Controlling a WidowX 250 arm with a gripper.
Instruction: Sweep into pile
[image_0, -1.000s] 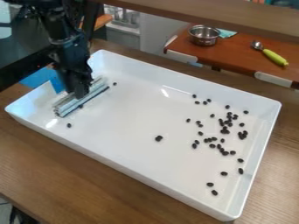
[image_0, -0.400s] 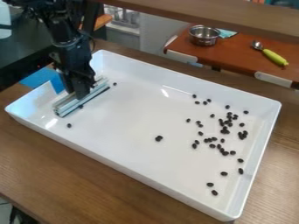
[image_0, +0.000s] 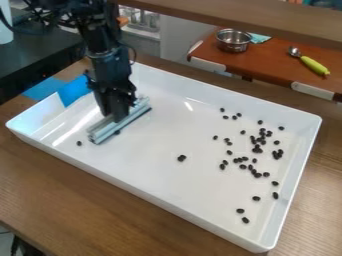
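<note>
While I hang down into the left part of the white rectangular tray (image_0: 160, 172) as seen by the camera, my gripper (image_0: 119, 116) has its jaws closed on the long, pale sweeping bar (image_0: 107, 131), about midway along it. They stand only as far apart as the part they clamp, though I cannot tell how wide that is. The bar lies aslant low over the tray floor, one end toward the tray's back wall and the other toward its front left; whether its whole edge touches down I cannot tell.

Most of the black beans (image_0: 258, 149) are loosely scattered over the right part of the tray, thickest near the right wall, with a couple toward the front right corner. Two more sit together around the middle of the floor, one rests near the left end, and one is right at my bar's edge.

The tray stands on a brown wooden table (image_0: 40, 195). Beyond it, on a reddish-brown counter (image_0: 267, 67), I see a round steel pot (image_0: 233, 45), a teal cloth (image_0: 259, 38) just beside it, and a metal scoop with a lime-green handle (image_0: 314, 65) well apart from both.
</note>
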